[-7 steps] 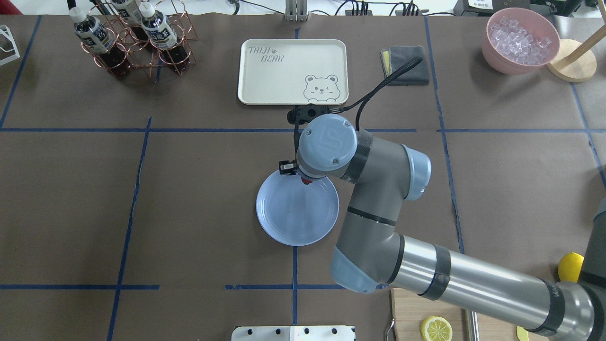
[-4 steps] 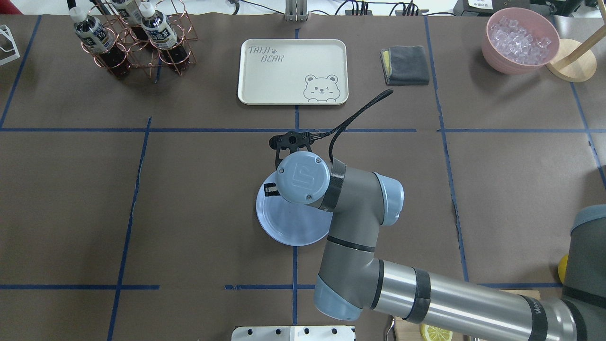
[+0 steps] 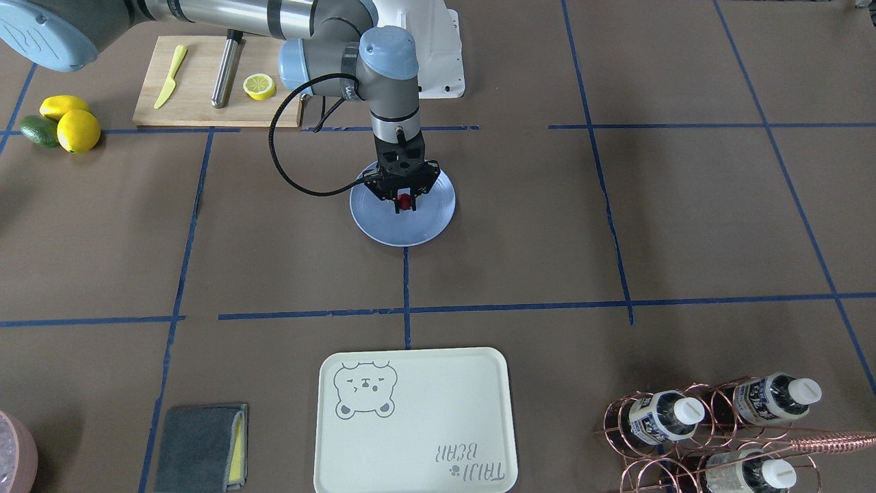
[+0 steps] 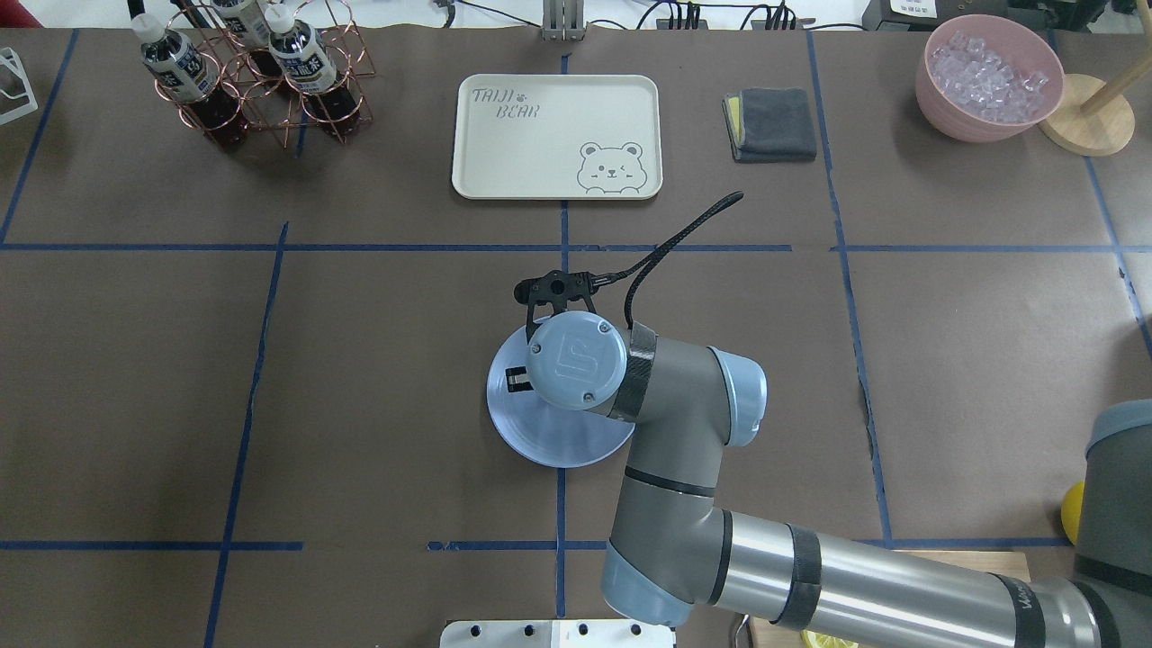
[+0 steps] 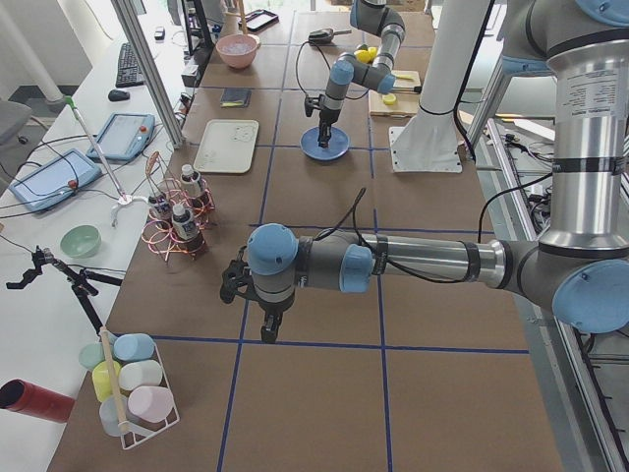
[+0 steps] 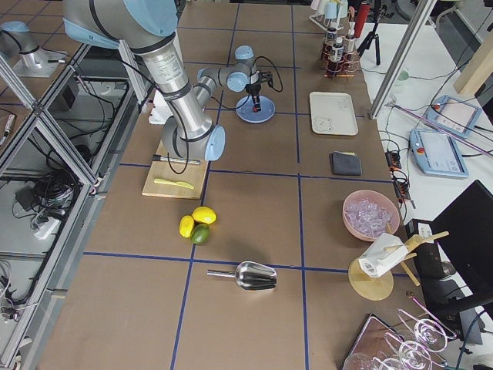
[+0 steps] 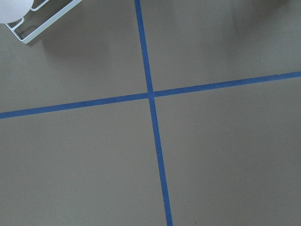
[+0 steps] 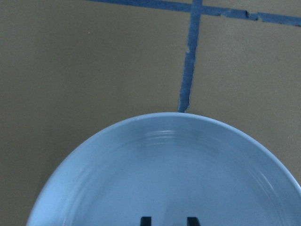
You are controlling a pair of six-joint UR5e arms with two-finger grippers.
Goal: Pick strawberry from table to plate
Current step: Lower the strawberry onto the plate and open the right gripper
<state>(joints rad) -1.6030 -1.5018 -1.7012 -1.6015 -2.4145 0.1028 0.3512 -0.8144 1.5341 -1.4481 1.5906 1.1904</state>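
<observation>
The light-blue plate lies at the middle of the brown table. My right gripper points straight down over the plate's centre, shut on the small red strawberry, just above the plate's surface. From overhead, the wrist hides the berry and much of the plate. The right wrist view shows the plate close below and two dark fingertips, but no berry. My left gripper hangs over bare table far from the plate; I cannot tell whether it is open or shut.
A cream bear tray, a grey cloth, a copper bottle rack and a pink bowl of ice line the far side. A cutting board with a lemon slice and whole lemons sit near the robot.
My right arm has swung from the plate's far edge to over its middle and dropped lower. The strawberry, seen overhead a second ago, is now hidden under the wrist there.
</observation>
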